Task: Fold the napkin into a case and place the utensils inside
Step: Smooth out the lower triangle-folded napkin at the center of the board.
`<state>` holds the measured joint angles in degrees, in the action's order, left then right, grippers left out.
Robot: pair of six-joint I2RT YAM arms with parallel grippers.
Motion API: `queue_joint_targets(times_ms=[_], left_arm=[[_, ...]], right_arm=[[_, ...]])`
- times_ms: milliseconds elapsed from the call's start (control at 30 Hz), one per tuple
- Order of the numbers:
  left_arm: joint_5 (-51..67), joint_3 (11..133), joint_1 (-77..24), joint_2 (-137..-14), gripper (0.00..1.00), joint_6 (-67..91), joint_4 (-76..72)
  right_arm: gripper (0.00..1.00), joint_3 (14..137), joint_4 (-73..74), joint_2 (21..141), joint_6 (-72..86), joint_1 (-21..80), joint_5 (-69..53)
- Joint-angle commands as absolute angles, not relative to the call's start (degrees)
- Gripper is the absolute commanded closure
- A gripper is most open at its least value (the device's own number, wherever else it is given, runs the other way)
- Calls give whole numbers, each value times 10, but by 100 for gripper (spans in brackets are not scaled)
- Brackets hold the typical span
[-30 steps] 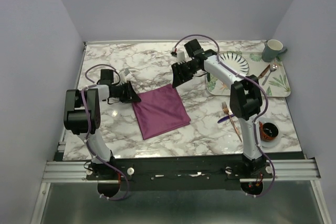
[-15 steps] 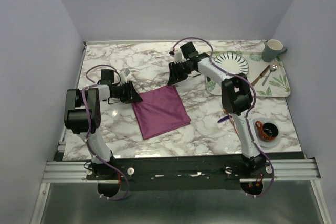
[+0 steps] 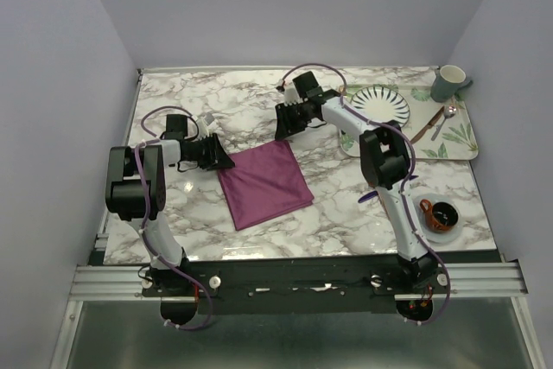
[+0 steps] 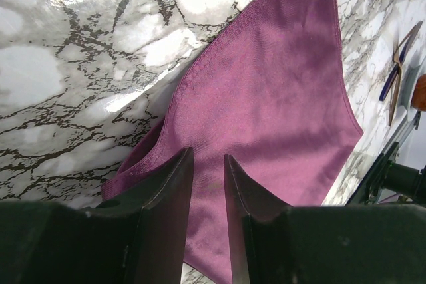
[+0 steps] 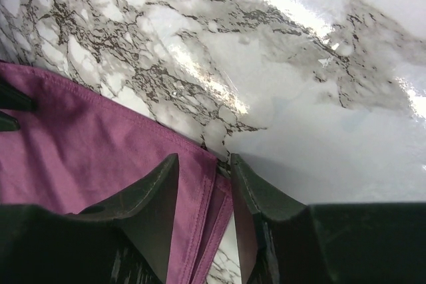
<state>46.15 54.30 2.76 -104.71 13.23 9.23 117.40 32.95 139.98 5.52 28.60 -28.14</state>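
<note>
The napkin [image 4: 266, 98] is woven cloth with a fine ribbed grain and a soft satin sheen, paler where the light catches it, with a stitched hem along its edge. The desk [image 5: 299, 98] looks like polished marble, white veined with grey, and it is smooth and glossy enough to throw back bright glare. The left tool [image 4: 208, 159] and the right tool [image 5: 204, 159] have fingers that look like dark hard plastic — matt, with only a dull shine along their edges. The plate [image 3: 383, 103] looks like glazed ceramic — glossy.

Napkin [image 3: 263, 183] flat on marble table [image 3: 216, 101]; left pincer [image 3: 225, 162] at left corner, right pincer [image 3: 282, 132] at far corner.
</note>
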Motion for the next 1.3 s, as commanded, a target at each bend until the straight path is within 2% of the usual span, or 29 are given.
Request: queue_joint_targets(times_ms=[0,133,300,500,633,1267], left_arm=[[471,550,28,-1042,61,125,95],[472,553,28,-1045,61,127,95],[470,554,28,-1047,61,127,94],[468,554,28,-1047,61,126,93],[466,552,28,-1047,61,126,94],[456,520,28,-1023,63,127,98]], right_arm=[[57,1189,330,1411,43,301,-237],[57,1187,335,1410,39,304,-233],[66,1184,336,1407,36,305,-233],[82,1186,339,1407,33,304,-237],[99,1189,339,1402,33,304,-241],[99,1180,329,1360,44,305,-291]])
